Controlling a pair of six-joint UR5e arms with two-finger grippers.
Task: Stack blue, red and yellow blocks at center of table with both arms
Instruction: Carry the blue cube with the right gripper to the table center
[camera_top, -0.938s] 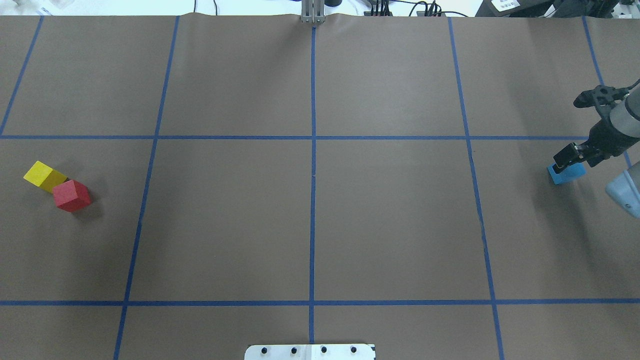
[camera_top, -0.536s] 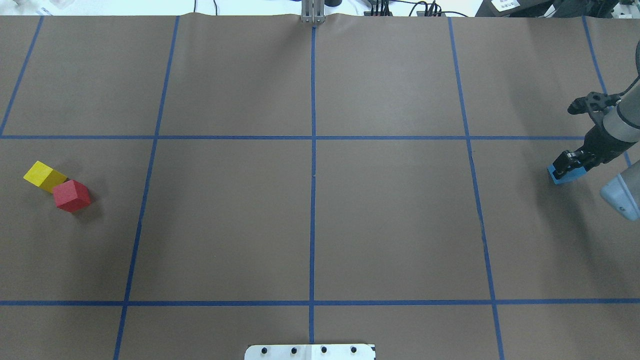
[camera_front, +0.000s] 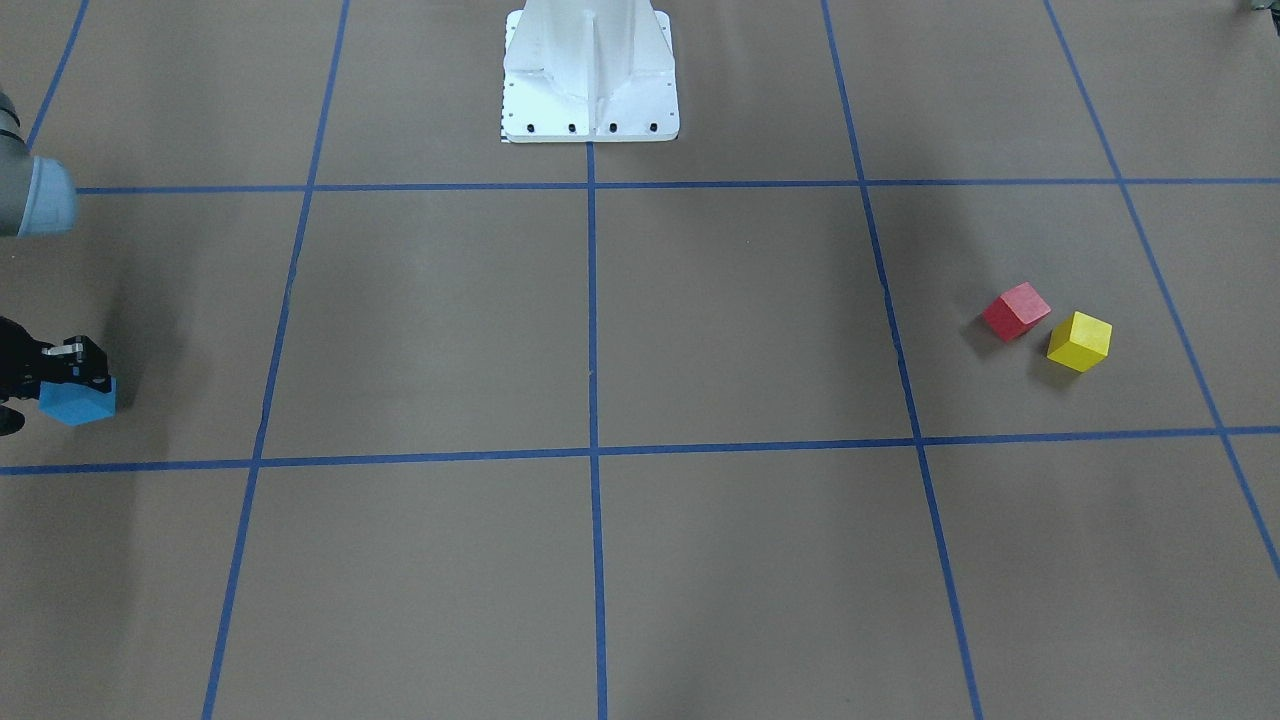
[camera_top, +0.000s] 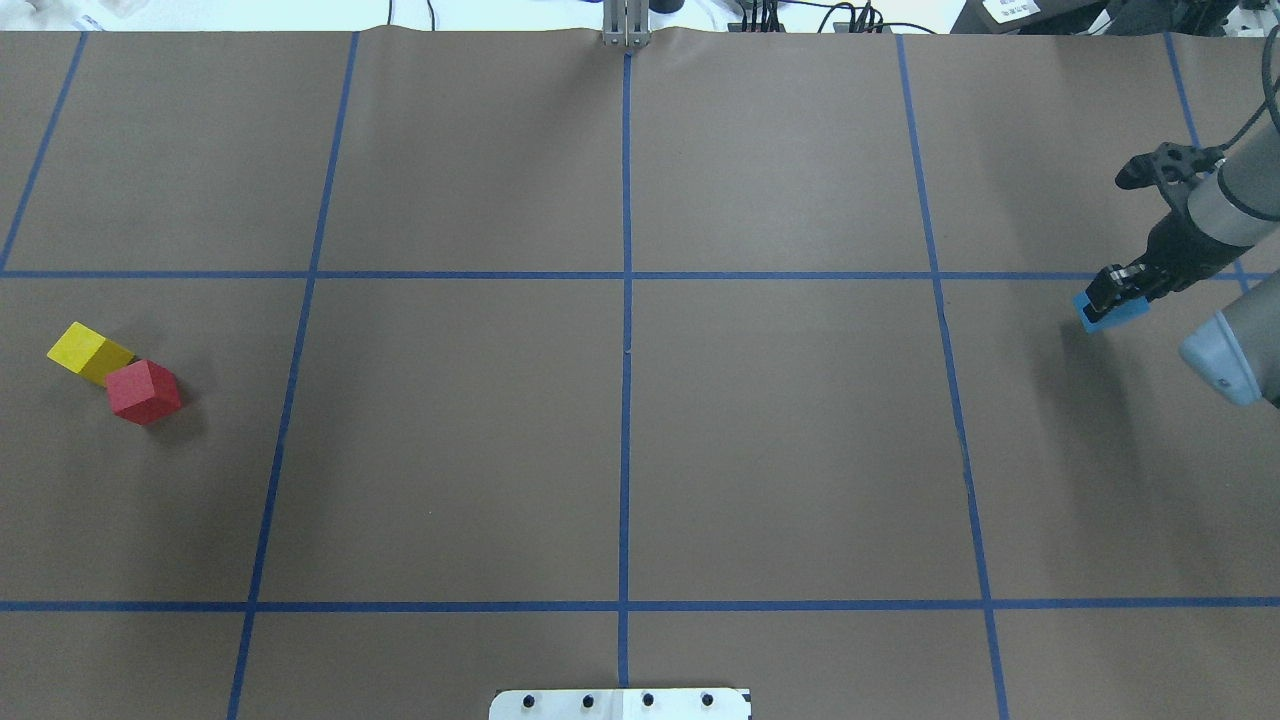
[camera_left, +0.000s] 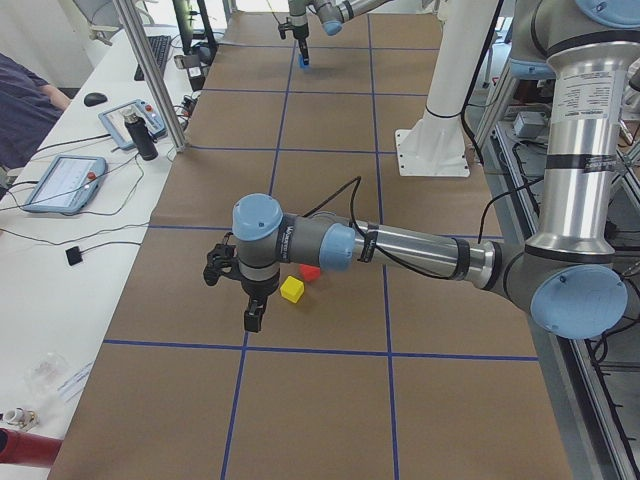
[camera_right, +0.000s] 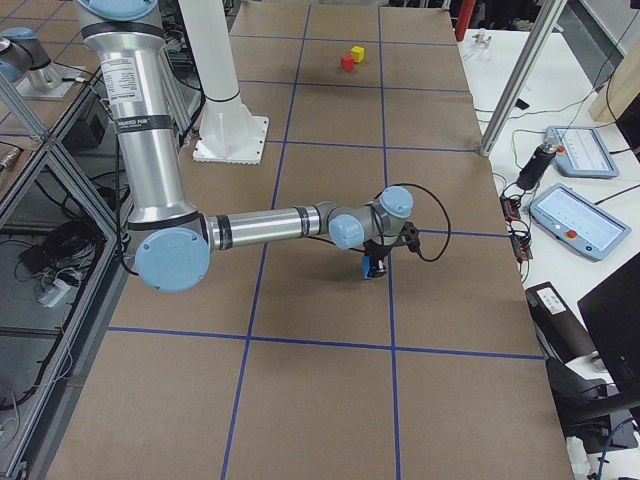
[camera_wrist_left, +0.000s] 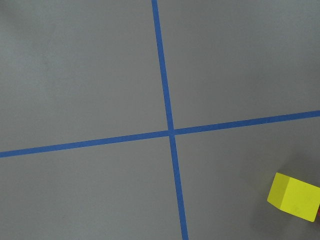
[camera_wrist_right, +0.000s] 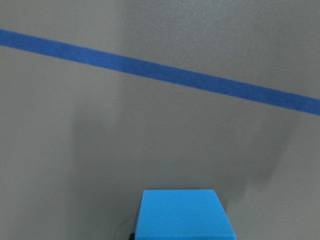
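My right gripper (camera_top: 1112, 292) is shut on the blue block (camera_top: 1108, 314) at the table's far right, and holds it slightly above the brown paper; it also shows in the front view (camera_front: 78, 402) and at the bottom of the right wrist view (camera_wrist_right: 182, 216). The red block (camera_top: 145, 392) and the yellow block (camera_top: 88, 352) sit touching at the far left. My left gripper (camera_left: 253, 318) shows only in the exterior left view, hovering beside the yellow block (camera_left: 292, 289); I cannot tell whether it is open. The left wrist view shows the yellow block (camera_wrist_left: 295, 196) at its lower right.
Blue tape lines (camera_top: 626, 400) divide the brown table cover into a grid. The robot's white base plate (camera_front: 590, 110) stands at the near middle edge. A side desk with teach pendants (camera_left: 62, 182) runs along the far edge.
My right gripper has moved away from the robot and a little toward the centre with the blue block in it. The red and yellow blocks have not moved.
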